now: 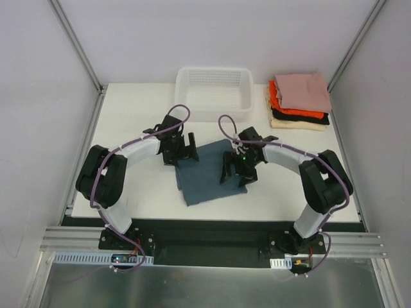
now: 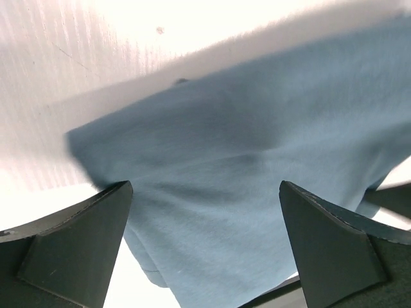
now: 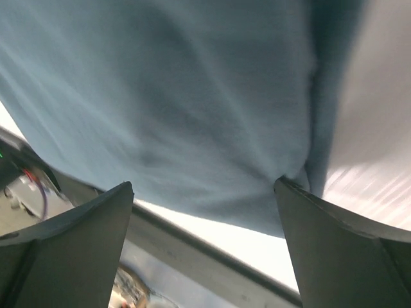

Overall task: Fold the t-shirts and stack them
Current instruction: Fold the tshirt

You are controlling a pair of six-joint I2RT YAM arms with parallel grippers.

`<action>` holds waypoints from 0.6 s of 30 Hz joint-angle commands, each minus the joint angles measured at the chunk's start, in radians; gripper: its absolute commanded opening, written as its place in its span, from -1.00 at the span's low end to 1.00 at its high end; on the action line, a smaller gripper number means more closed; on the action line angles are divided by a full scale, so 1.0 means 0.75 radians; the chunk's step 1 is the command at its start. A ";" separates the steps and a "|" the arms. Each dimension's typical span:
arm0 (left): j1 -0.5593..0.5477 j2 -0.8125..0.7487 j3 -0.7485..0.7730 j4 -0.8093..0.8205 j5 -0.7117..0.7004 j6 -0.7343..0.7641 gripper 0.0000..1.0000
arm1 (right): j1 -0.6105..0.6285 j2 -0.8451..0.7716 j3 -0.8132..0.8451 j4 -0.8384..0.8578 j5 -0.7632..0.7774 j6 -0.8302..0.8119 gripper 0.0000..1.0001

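A folded slate blue-grey t-shirt (image 1: 207, 173) lies at the table's middle. It fills the left wrist view (image 2: 257, 167) and the right wrist view (image 3: 186, 96). My left gripper (image 1: 180, 152) hangs over its far left corner, jaws wide apart and empty. My right gripper (image 1: 236, 172) hangs over its right edge, jaws wide apart and empty. A stack of folded shirts stands at the back right: dusty-pink (image 1: 303, 91) on top, then orange-red (image 1: 280, 106), black (image 1: 302, 119) and cream (image 1: 300, 126).
A white plastic mesh basket (image 1: 214, 94) stands at the back middle, just beyond both grippers. The table's near edge and a metal rail (image 1: 212, 240) run in front of the shirt. Frame posts rise at both back corners.
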 commanded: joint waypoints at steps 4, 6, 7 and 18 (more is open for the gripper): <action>0.003 -0.211 -0.040 -0.013 0.055 0.092 0.99 | 0.162 -0.352 -0.117 -0.084 0.180 0.136 0.93; 0.001 -0.252 -0.038 -0.013 0.088 0.094 0.99 | 0.162 -0.405 -0.046 -0.163 0.299 0.079 0.93; 0.001 -0.260 -0.032 -0.013 0.092 0.094 0.99 | 0.156 -0.408 -0.001 -0.174 0.362 0.058 0.93; 0.007 -0.060 0.136 -0.013 0.062 0.108 0.99 | 0.045 0.038 0.486 -0.021 0.111 0.023 0.93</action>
